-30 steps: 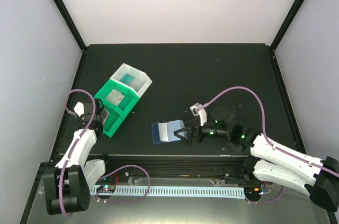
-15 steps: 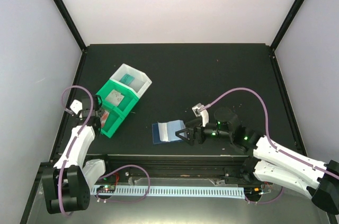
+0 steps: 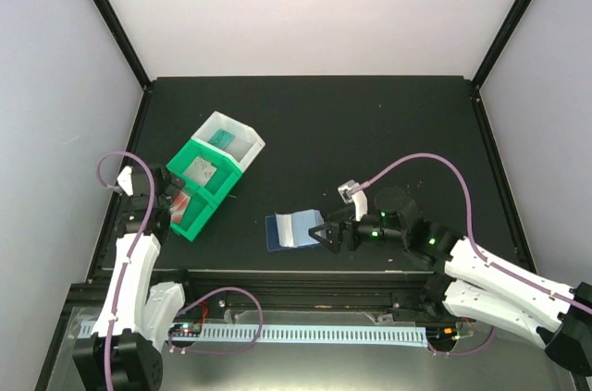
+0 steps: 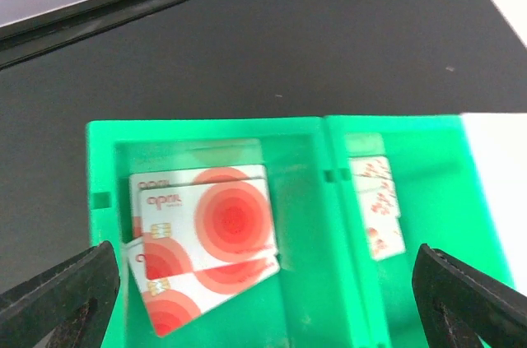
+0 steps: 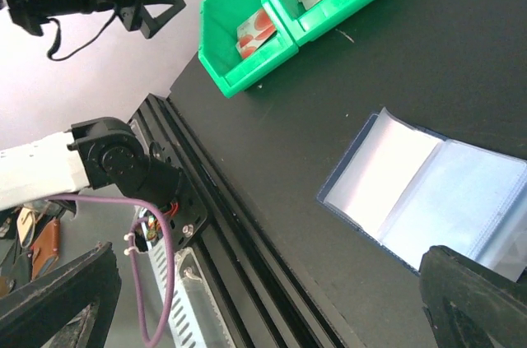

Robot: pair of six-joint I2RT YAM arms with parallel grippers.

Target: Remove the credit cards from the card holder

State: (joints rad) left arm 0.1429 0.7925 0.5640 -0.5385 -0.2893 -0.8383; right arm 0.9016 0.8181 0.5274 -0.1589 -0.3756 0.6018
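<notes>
The card holder (image 3: pixel 289 229) lies opened flat on the black table (image 3: pixel 370 123), pale pockets up. The right gripper (image 3: pixel 321 235) sits at its right edge, jaws spread wide with nothing between them. Off to the left, the left gripper (image 4: pixel 263 307) hangs over the green bin (image 4: pixel 329 257), jaws likewise wide apart and empty. Red-orange cards (image 4: pixel 206 237) overlap in one compartment, two or perhaps three. A pale card (image 4: pixel 377 208) lies in the next compartment. A white bin (image 3: pixel 233 135) adjoins the green one.

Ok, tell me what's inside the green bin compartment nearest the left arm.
White plastic cards with red circles, at least two, lie overlapped in that green plastic bin compartment. The top card covers most of a tilted one below; anything beneath them is hidden.
</notes>
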